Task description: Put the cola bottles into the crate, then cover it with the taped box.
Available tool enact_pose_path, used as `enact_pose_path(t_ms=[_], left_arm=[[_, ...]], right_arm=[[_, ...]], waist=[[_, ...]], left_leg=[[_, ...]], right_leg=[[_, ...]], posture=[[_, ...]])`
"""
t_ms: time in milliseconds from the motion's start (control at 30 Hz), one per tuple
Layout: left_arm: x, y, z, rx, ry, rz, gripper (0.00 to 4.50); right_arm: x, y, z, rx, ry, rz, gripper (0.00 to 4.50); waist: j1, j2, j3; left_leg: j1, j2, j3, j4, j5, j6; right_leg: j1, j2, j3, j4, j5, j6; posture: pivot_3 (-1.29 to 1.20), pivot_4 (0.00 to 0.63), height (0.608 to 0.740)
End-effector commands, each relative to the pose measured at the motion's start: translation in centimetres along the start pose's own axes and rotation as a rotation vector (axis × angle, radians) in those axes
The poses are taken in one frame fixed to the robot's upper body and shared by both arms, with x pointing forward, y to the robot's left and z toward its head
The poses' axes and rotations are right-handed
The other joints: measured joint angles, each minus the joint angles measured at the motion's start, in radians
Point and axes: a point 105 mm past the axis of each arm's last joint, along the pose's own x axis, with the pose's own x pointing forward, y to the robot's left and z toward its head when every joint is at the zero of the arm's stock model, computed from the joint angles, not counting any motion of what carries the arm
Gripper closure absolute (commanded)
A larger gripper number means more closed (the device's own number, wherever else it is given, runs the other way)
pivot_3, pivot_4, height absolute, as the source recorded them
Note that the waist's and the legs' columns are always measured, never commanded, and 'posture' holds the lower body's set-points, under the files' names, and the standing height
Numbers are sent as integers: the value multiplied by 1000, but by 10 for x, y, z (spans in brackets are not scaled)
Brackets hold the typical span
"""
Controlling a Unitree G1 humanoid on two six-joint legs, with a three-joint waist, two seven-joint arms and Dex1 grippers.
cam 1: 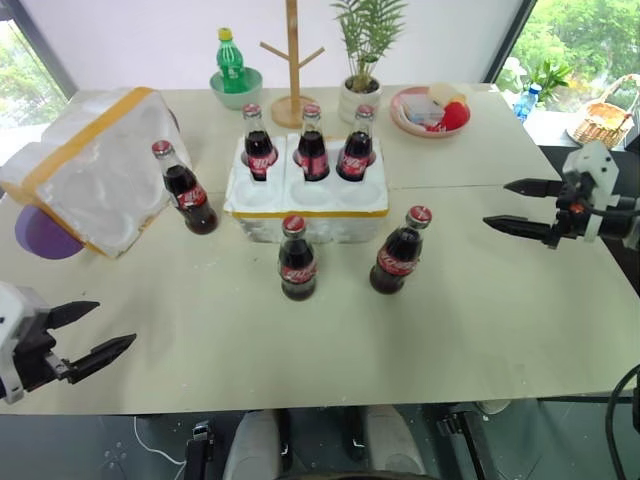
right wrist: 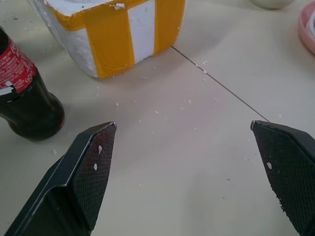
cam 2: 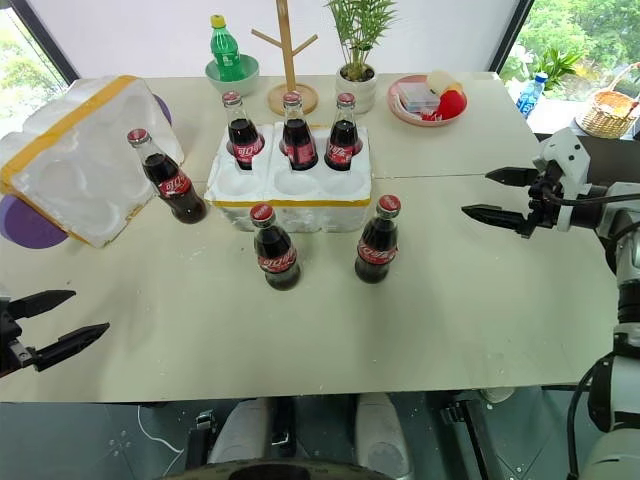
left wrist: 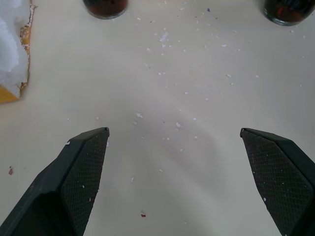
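The crate (cam 1: 305, 212) sits mid-table with three cola bottles in its back wells (cam 1: 259, 148) (cam 1: 312, 150) (cam 1: 355, 150); the front wells are empty. Three more cola bottles stand on the table: one (cam 1: 187, 192) beside the taped box (cam 1: 90, 170) at the left, and two (cam 1: 296, 262) (cam 1: 399, 254) in front of the crate. My left gripper (cam 1: 115, 322) hovers open near the table's front left edge, with nothing between its fingers. Out at the right, my right gripper (cam 1: 495, 204) is open and empty, pointing toward the crate's corner (right wrist: 123, 34) and the nearest bottle (right wrist: 24, 93).
Along the back stand a green bottle in a bowl (cam 1: 232, 68), a wooden peg stand (cam 1: 292, 70), a potted plant (cam 1: 362, 70) and a pink plate of food (cam 1: 428, 112). A purple disc (cam 1: 40, 238) lies under the taped box. Foam crumbs dot the table.
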Motion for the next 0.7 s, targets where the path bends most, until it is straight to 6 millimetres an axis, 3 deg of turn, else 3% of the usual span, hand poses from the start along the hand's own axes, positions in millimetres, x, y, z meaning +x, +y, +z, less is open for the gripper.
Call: enact_pose_path(t_ms=[33, 500, 633, 700], left_arm=[[-2, 1, 6, 43, -15, 17, 16], [-2, 4, 7, 2, -22, 34, 16], [4, 7, 19, 36, -73, 56, 16], [11, 11, 30, 21, -135, 77, 16]], right_arm=[[-4, -5, 12, -40, -36, -20, 0], [-1, -3, 6, -3, -38, -9, 0], [0, -4, 6, -24, -26, -10, 0], [-3, 1, 16, -19, -46, 32, 0]], waist=[[0, 0, 0], [0, 0, 0], [2, 0, 0], [4, 0, 0]], left_leg=[[0, 0, 0, 0, 0, 0], [0, 0, 0, 0, 0, 0], [0, 0, 0, 0, 0, 0], [0, 0, 0, 1, 0, 0]], right_leg=[[0, 0, 0, 0, 0, 0], [0, 1, 0, 0, 0, 0], [1, 1, 0, 0, 0, 0], [1, 1, 0, 1, 0, 0]], posture=[[0, 150, 740], [0, 150, 740], [0, 150, 740], [0, 150, 740]])
